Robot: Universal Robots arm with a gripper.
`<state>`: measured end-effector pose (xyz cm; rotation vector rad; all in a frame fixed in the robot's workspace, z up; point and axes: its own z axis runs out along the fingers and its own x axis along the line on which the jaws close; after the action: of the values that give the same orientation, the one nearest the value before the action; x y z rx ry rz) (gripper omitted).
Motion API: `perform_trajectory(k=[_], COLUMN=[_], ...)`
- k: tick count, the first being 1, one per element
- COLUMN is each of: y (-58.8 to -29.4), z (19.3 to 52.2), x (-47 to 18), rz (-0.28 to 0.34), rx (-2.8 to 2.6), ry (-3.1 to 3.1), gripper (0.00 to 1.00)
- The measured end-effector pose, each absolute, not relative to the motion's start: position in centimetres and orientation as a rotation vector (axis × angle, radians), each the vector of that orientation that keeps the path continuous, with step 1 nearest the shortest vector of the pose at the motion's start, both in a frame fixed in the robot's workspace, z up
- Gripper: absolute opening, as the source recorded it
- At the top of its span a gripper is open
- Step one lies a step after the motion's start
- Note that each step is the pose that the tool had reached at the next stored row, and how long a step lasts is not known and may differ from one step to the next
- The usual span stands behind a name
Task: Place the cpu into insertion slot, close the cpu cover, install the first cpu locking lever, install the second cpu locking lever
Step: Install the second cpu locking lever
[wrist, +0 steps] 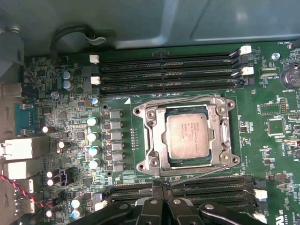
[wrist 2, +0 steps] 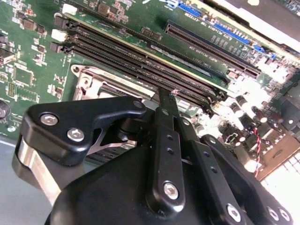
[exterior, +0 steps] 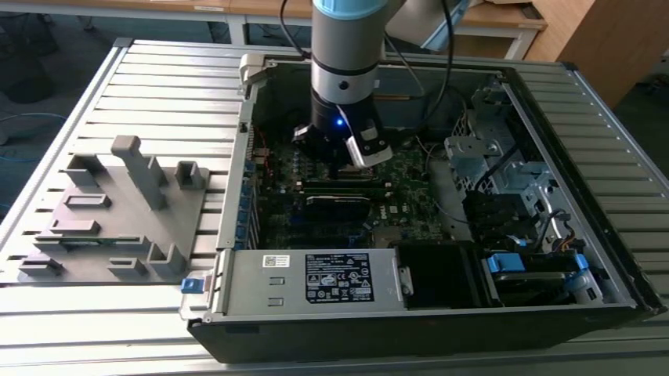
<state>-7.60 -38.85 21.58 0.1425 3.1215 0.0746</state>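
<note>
Gripper (wrist: 161,190) hovers low over the motherboard (wrist: 262,140), beside the insertion slot (wrist: 187,136); its fingers look drawn together and empty, though the linkage hides the tips. In the first wrist view, the cpu (wrist: 189,136) already sits in the socket, with the cpu cover (wrist: 154,136) apparently down around it. One thin locking lever (wrist: 201,174) lies loose along the socket's edge. Doing this well probably means catching that wire squarely and pressing it under its hook. The computer case (exterior: 585,313) holds the board.
</note>
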Motion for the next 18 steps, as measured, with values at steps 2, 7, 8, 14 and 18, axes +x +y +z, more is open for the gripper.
perform_trajectory(k=[2,7,8,14,18], y=[-38.86,-38.86,-38.85,-38.79,-38.68], z=[21.50,21.36,21.33,21.06,20.91], x=[-7.79,-8.06,-8.07,-8.24,-8.34], rz=[0.075,0.074,0.075,0.076,0.079], rx=[0.142,0.142,0.142,0.142,0.142], ry=[3.122,3.122,3.121,3.121,3.122], gripper=[0.10,0.10,0.10,0.10,0.10])
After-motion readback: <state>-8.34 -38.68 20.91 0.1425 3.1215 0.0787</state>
